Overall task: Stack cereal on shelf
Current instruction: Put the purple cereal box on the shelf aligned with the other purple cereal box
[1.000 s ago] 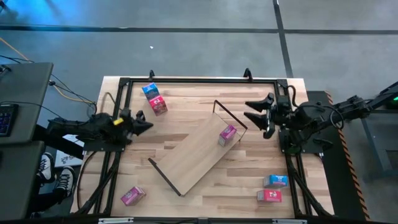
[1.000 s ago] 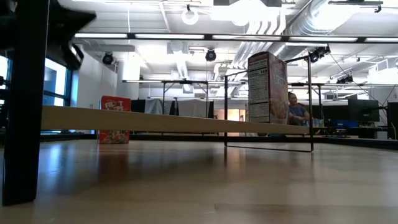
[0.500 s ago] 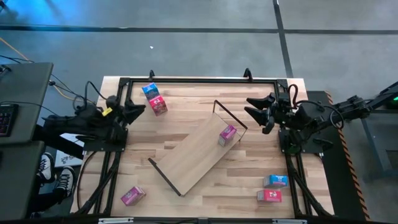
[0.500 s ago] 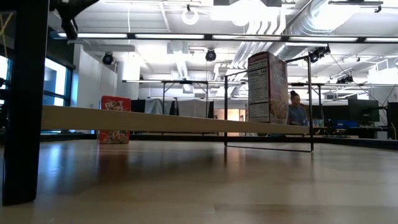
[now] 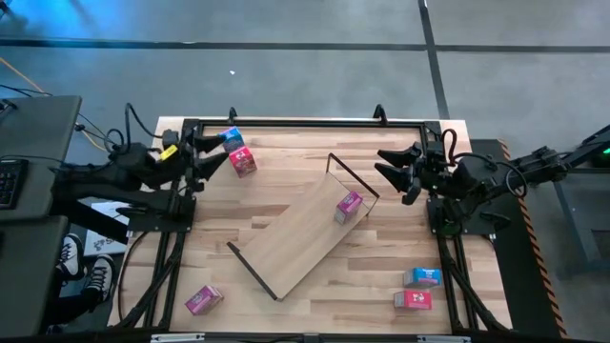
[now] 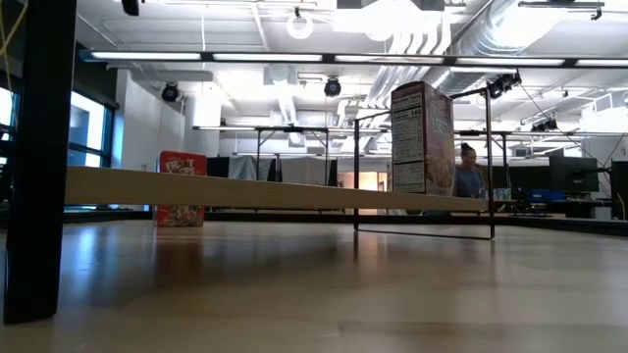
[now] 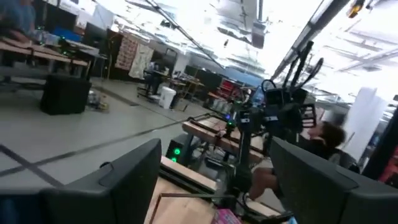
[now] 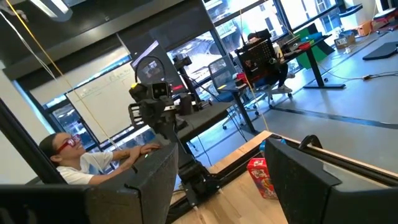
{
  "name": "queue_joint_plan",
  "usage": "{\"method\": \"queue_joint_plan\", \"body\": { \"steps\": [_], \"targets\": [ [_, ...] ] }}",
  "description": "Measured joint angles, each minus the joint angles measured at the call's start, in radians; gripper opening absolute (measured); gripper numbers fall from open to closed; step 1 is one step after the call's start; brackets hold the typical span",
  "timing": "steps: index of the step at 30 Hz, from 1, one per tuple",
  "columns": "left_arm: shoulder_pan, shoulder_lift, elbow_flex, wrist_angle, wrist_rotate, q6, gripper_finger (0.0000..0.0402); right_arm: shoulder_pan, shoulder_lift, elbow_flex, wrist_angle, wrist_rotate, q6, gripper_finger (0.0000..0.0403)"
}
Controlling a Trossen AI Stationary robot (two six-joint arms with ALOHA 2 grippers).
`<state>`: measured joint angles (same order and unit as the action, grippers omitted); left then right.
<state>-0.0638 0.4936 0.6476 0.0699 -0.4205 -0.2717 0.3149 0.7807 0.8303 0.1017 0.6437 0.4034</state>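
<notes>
**One box on the shelf, five on the table, both grippers empty**

From above, the shelf (image 5: 303,227) lies slantwise across the middle of the table (image 5: 286,152), with one pink cereal box (image 5: 349,206) standing near its far-right end, beside the black wire frame (image 5: 353,175). A blue box (image 5: 230,139) and a red box (image 5: 243,162) sit touching near the table's far-left corner. A pink box (image 5: 203,299) lies by the near-left corner, and a blue box (image 5: 420,277) with a red box (image 5: 412,300) just beside it lie near the near-right corner.

The left gripper (image 5: 212,154) hangs at the far-left edge, fingers spread wide and holding nothing, just beside the blue and red pair. The right gripper (image 5: 393,167) waits at the right edge, fingers apart and empty.

Only the low view shows the shelved box's nutrition panel (image 6: 408,137); it also shows a person (image 6: 468,175) seated in the room behind. The right wrist view alone shows another person (image 8: 74,165) at a desk, and the far red box (image 8: 260,177) between its fingers (image 8: 305,180).
</notes>
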Motion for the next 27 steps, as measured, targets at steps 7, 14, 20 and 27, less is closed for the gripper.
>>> {"method": "queue_joint_plan", "body": {
  "steps": [7, 14, 20, 27],
  "targets": [
    [-0.005, 0.147, 0.199, -0.502, 0.097, -0.297, 0.0295, 0.000, 0.000, 0.000, -0.001, -0.015, 0.000, 0.0234],
    [-0.058, 0.338, 0.494, -0.973, 0.300, -0.442, 0.0295, 0.000, 0.000, 0.000, -0.040, -0.103, -0.011, 0.0234],
    [-0.181, 0.485, 0.708, -1.294, 0.328, -0.678, 0.0296, 0.000, 0.000, 0.000, -0.106, -0.159, -0.011, 0.0234],
    [-0.426, 0.687, 0.836, -1.566, 0.369, -0.964, 0.0296, 0.000, -0.001, 0.000, -0.186, -0.184, 0.035, 0.0234]
  ]
}}
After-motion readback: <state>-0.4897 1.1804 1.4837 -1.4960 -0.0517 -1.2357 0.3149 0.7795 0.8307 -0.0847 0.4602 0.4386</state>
